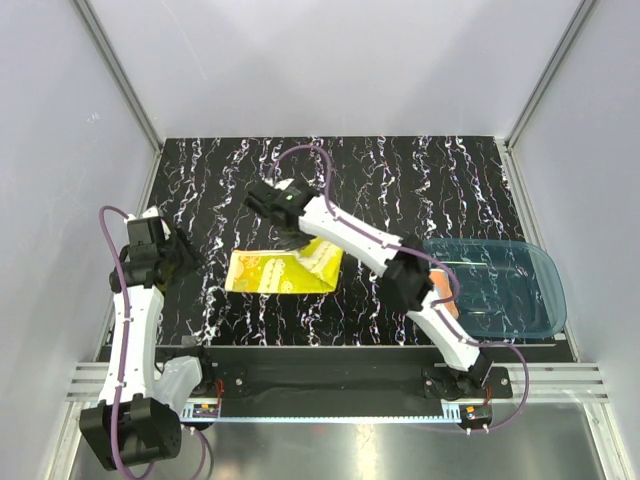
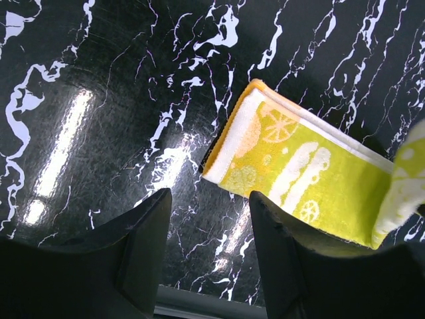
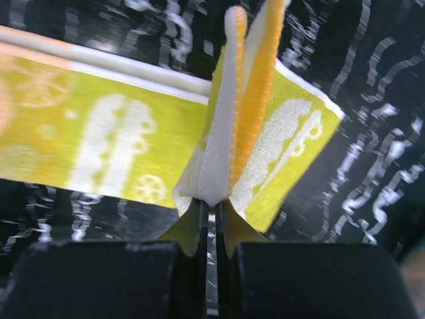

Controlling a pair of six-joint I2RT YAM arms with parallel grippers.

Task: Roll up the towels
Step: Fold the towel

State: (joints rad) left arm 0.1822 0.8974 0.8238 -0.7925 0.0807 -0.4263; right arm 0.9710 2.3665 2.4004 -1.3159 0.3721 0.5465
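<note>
Yellow towel — mid-table in your top view, a flat folded strip, long axis running left–right | right end stands up off the table, pinched in the right gripper, jaws clamped tight on its edge | left gripper at your frame's left — jaws parted, holding nothing, near the towel's left end | black marble table

A glossy black bench with white marble veining is enclosed by pale walls behind and beside it, silver metal struts rising from its far corners; bright glare streaks its surface.
</note>
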